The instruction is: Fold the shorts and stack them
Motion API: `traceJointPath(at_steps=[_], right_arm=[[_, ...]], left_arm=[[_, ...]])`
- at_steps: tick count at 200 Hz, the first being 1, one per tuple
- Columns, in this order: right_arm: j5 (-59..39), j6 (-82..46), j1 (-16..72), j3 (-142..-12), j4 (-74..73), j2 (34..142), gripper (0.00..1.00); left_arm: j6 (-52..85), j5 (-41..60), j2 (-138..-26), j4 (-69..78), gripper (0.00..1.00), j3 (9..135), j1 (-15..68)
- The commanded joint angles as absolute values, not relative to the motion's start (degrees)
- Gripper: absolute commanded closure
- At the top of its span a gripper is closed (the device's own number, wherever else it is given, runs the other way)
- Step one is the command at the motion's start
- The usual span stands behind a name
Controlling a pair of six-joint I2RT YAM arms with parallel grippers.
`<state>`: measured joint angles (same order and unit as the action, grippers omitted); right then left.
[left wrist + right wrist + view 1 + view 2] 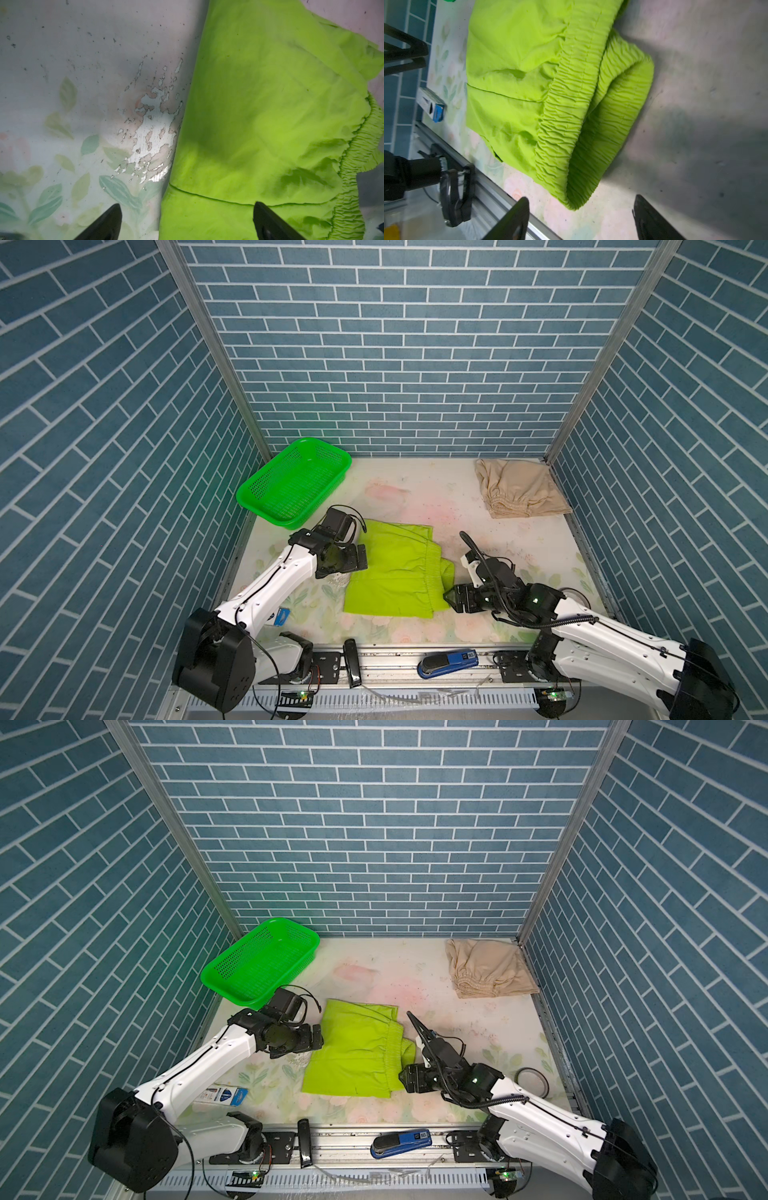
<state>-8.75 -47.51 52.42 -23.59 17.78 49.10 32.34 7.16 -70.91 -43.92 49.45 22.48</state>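
Nearest us, at five o'clock above the table, the right claw hovers at a slant with jaws well apart and nothing in them, its tips just short of the ruched waistband of the lime shorts. That's the first danger: the band is doubled over there, and a shallow bite would take only the top layer, so the fold peels open on the lift. The lime shorts sit folded about the centre, a touch toward six. On their nine o'clock edge the left claw hangs wide open too, empty, one of its fingers over cloth and the other over bare table; straight down from there it could pinch a single ply or just scrape the tabletop. If the two arms lift unevenly, cloth this soft will likely sag in the middle and the neat rectangle is gone. Farther back, at ten o'clock, the basket sits close behind the left wrist, so a backswing could knock it. And way off at one o'clock the beige shorts lie bunched right up by the side wall: a long carry, little room for the right arm, and a lumpy base, so the lime pair may land crooked or slide.
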Motion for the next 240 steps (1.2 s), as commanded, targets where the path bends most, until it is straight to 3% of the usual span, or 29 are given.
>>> traceJointPath(at_steps=[1,42,114,176,218,240], right_arm=[[-13.91,-60.05,52.38,-19.21,8.66,45.36,0.17],[-15.52,-65.42,52.31,-14.0,-4.42,47.14,0.15],[-18.53,-71.16,49.74,-9.83,-11.59,52.6,0.1],[-21.97,-70.23,46.94,-10.55,-23.2,64.77,0.1],[-22.4,-67.88,45.0,-11.6,-29.14,72.19,0.13],[-23.56,-67.33,44.78,-13.24,-33.09,77.54,0.22]], left_arm=[[31.21,9.49,-70.41,-41.45,0.0,48.54,21.46],[30.91,10.59,-71.37,-40.29,0.0,47.26,20.94],[30.15,12.72,-72.37,-39.58,0.0,46.48,19.73],[29.97,13.36,-72.3,-39.25,0.0,45.51,19.69],[29.45,13.1,-71.41,-39.64,0.0,45.18,19.25],[29.02,12.67,-71.55,-40.06,0.0,45.21,19.16]])
